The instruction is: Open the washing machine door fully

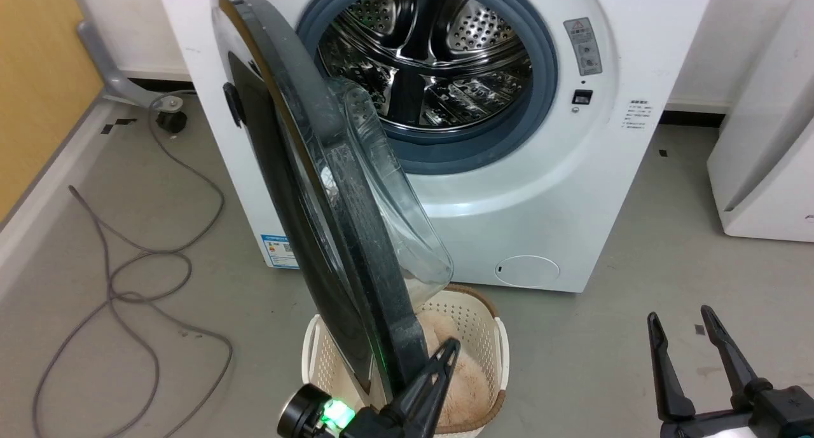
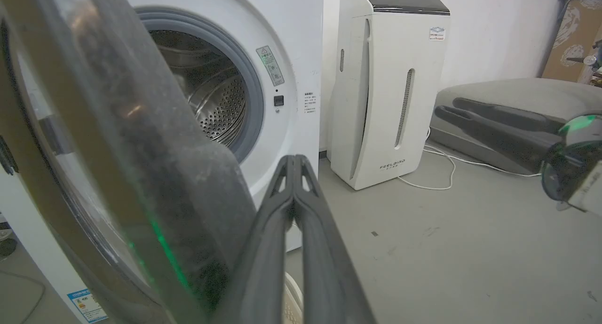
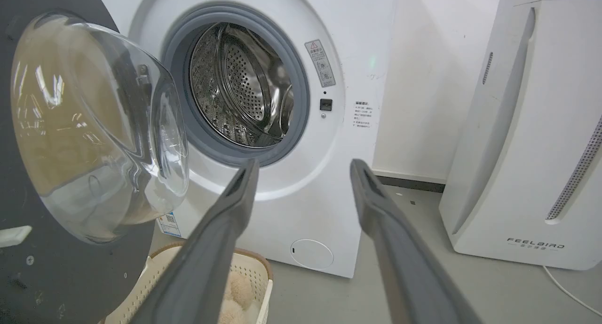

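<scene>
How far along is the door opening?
Done: the washing machine door is unlatched and swung roughly edge-on to the head camera, drum exposed. In hand: left gripper, jaws shut, at the door's inner rim, apparently pushing. Remaining: swing it wider to full. Right gripper idle, jaws open.

I see the washing machine door standing out edge-on toward me, splitting the space. To its right the drum mouth is unblocked, with bare floor in front. A basket sits under the door's lower edge. A cable loops over the floor on its left, and a white appliance walls the far right.
</scene>
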Motion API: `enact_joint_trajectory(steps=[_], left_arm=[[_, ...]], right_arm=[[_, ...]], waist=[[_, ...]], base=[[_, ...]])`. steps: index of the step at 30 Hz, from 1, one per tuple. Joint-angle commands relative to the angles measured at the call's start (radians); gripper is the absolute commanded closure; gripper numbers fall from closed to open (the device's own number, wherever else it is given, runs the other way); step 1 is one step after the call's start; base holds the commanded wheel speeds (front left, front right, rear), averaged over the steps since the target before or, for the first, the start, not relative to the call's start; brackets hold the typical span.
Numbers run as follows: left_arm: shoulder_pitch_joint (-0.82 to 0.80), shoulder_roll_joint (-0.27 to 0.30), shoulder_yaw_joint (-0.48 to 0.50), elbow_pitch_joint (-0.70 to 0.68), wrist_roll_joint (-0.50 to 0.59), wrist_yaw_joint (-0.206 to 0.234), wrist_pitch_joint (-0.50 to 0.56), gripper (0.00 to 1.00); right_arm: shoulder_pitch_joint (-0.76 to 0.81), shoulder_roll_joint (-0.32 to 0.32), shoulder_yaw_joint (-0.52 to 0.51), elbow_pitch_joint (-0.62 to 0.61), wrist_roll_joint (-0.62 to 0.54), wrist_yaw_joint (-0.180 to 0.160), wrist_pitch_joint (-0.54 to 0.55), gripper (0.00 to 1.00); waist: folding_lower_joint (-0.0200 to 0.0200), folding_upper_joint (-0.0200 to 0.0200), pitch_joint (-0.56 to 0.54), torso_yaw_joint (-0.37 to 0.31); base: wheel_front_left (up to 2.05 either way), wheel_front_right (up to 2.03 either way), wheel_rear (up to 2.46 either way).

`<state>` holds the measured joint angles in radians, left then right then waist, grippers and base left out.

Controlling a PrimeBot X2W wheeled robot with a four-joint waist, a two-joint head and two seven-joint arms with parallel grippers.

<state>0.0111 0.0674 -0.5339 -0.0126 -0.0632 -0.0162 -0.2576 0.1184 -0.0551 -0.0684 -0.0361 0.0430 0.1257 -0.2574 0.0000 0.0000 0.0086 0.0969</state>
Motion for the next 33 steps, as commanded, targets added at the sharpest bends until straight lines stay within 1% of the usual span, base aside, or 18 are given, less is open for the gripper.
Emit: enact_joint_trajectory(steps=[1,7,11,15,30,33], left_arm=[[0.006,-0.002,0.008,0.013,-0.004,0.006,-0.004,1.00],[0.029,0.000,0.043,0.027,-0.006,0.013,-0.004,1.00],[0.056,0.002,0.055,-0.006,-0.001,0.018,-0.004,1.00],[0.095,0.011,0.081,-0.051,0.000,0.037,-0.004,1.00],[0.151,0.048,0.149,-0.136,0.015,0.069,-0.004,1.00],[0.156,0.066,0.166,-0.145,0.028,0.079,-0.004,1.00]], right_arm=[[-0.006,0.005,-0.001,0.003,-0.004,0.005,-0.004,0.00],[-0.005,0.005,-0.006,0.005,-0.003,0.005,-0.004,0.00],[0.005,0.005,-0.010,0.007,0.004,0.005,-0.004,0.00],[0.011,0.005,-0.014,0.010,0.014,0.005,-0.004,0.00],[0.010,0.005,-0.023,0.016,0.028,0.005,-0.004,0.00],[0.010,0.005,-0.022,0.018,0.030,0.005,-0.004,0.00]], waist=[[0.0000,0.0000,-0.001,0.003],[0.0000,0.0000,-0.006,0.019],[0.0000,0.0000,-0.013,0.038],[0.0000,0.0000,-0.017,0.065],[0.0000,0.0000,-0.001,0.216],[0.0000,0.0000,0.006,0.239]], base=[[0.00,0.00,0.00],[0.00,0.00,0.00],[0.00,0.00,0.00],[0.00,0.00,0.00],[0.00,0.00,0.00],[0.00,0.00,0.00]])
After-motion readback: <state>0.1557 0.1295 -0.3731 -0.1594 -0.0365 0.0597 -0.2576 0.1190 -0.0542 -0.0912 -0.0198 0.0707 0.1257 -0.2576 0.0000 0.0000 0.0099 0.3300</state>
